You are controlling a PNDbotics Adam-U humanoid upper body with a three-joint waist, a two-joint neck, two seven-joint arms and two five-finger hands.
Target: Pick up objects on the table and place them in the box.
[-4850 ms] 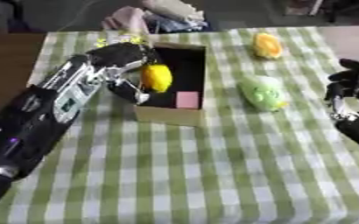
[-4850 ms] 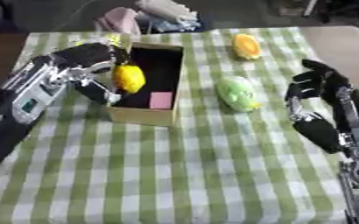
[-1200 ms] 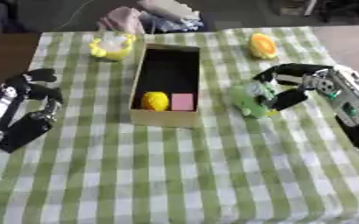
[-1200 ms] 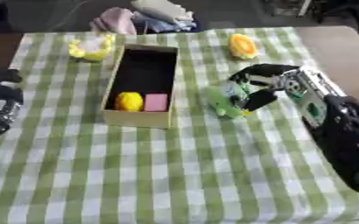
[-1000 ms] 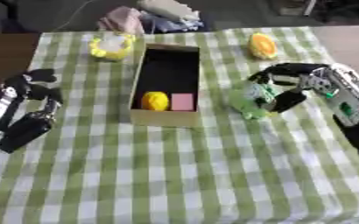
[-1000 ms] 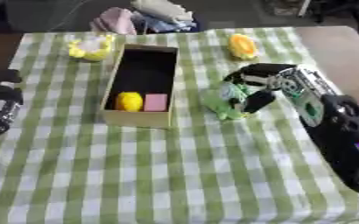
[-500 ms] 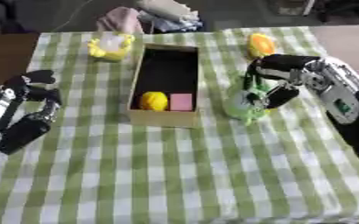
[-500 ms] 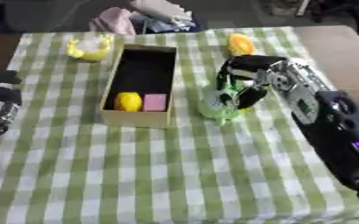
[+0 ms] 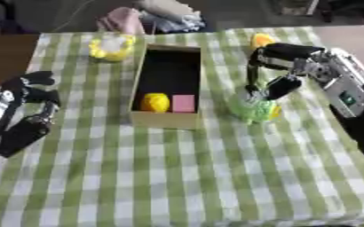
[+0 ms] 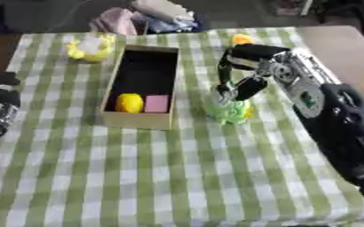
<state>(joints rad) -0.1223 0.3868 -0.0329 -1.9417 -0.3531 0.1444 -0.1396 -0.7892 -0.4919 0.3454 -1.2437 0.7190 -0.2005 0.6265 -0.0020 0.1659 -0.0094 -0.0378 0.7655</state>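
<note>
A light green object [image 9: 253, 108] sits on the cloth just right of the cardboard box [image 9: 167, 119], under my right hand [image 9: 277, 71], whose fingers curl down around its top. Inside the box lie a yellow round object [image 9: 155, 102] and a pink block [image 9: 183, 103]. A yellow ring-shaped object [image 9: 110, 47] sits on the cloth left of the box's far end. An orange object [image 9: 260, 40] shows behind my right hand, partly hidden by it. My left hand [image 9: 29, 91] rests at the table's left edge, fingers relaxed and holding nothing.
The green-and-white checked cloth [image 9: 177, 177] covers the table, with wide bare room in front of the box. A heap of clothes [image 9: 158, 18] lies beyond the far edge. Bare brown tabletop [image 9: 6, 48] shows at the far left.
My right hand has come down over the green object, which is still on the cloth. Earlier, my left hand put the yellow object in the box and drew back to the left edge.
</note>
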